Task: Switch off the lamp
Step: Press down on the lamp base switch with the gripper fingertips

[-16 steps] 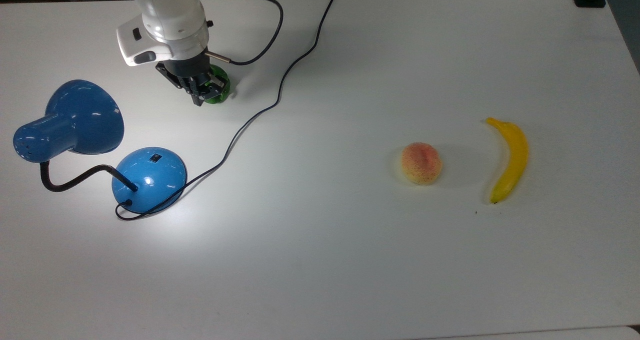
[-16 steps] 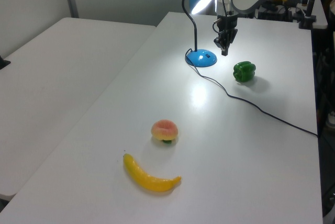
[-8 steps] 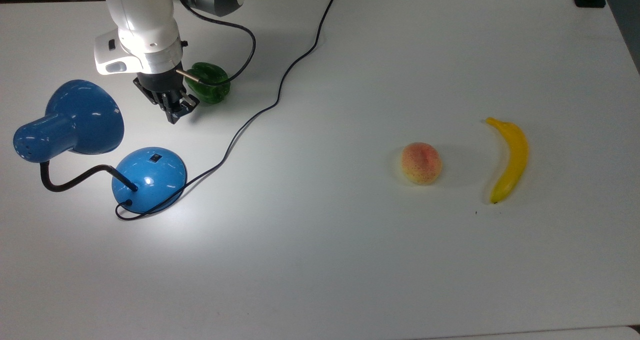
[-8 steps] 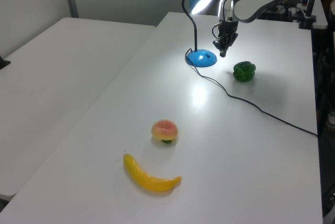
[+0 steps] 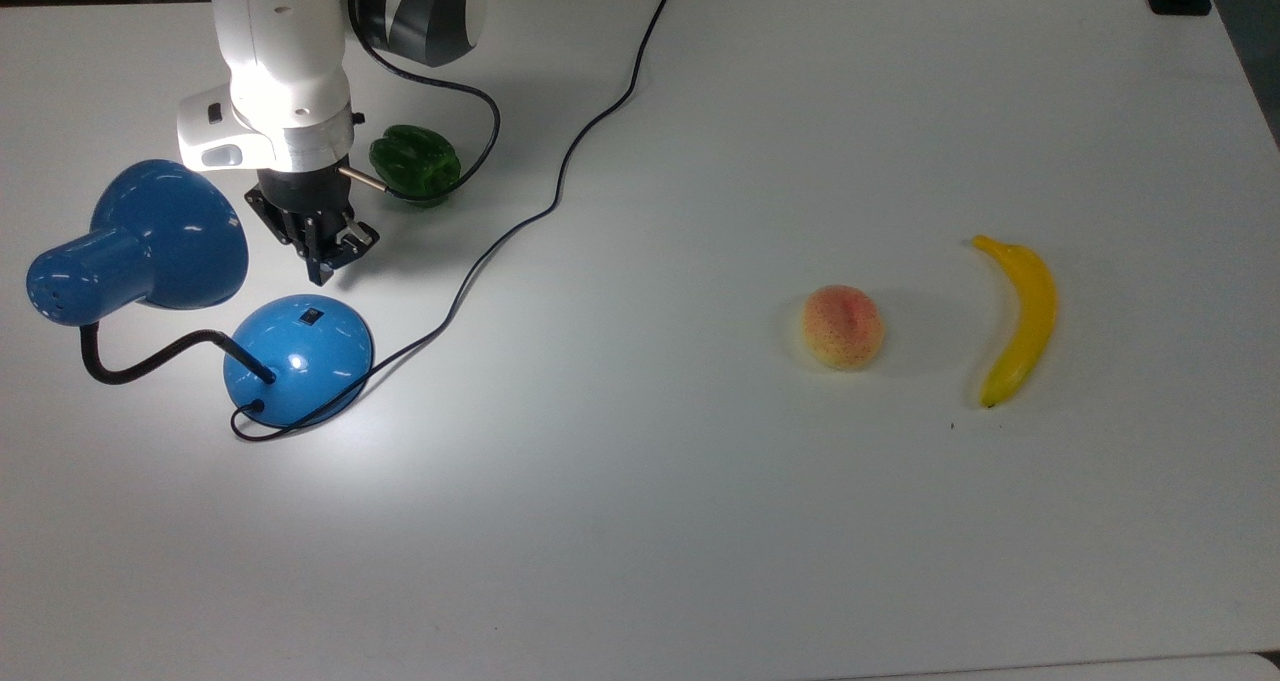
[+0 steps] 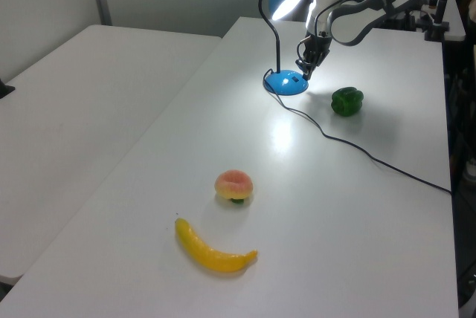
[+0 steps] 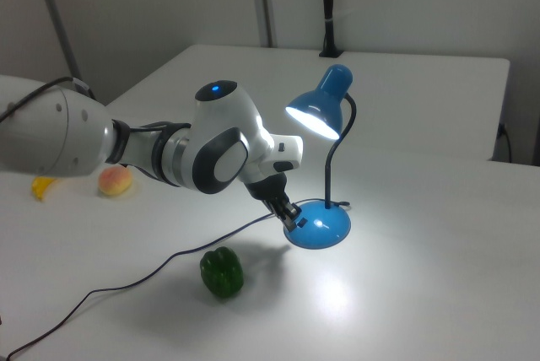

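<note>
Top view places the hand (image 5: 325,261) just above the upper edge of the round blue base (image 5: 298,359) of the lamp (image 5: 140,246), pointing down toward it. The black fingers appear close together with nothing between them; whether they touch cannot be told. In the right view the hand (image 7: 293,219) sits at the near-left rim of the base (image 7: 321,226), very close to it; contact cannot be confirmed. In the left view the hand (image 6: 303,67) hangs just over the base (image 6: 287,82).

The lamp stands at the top view's left on the white table (image 5: 700,511). Its cone shade (image 7: 319,112) is lit, and a bright patch lies on the table beside the base. A small black switch (image 5: 313,314) sits on the upper part of the dome, just below the fingertips in the top view. A black bendy neck (image 5: 150,359) curves from base to shade. The black cord (image 5: 520,221) leaves the base and runs across the table to the far edge.

A green pepper (image 5: 415,164) lies just beside the arm's wrist, at the top view's right of it, apart from the lamp. A peach (image 5: 843,326) and a banana (image 5: 1020,316) lie well apart from the lamp, at the top view's right, near each other but not touching.
</note>
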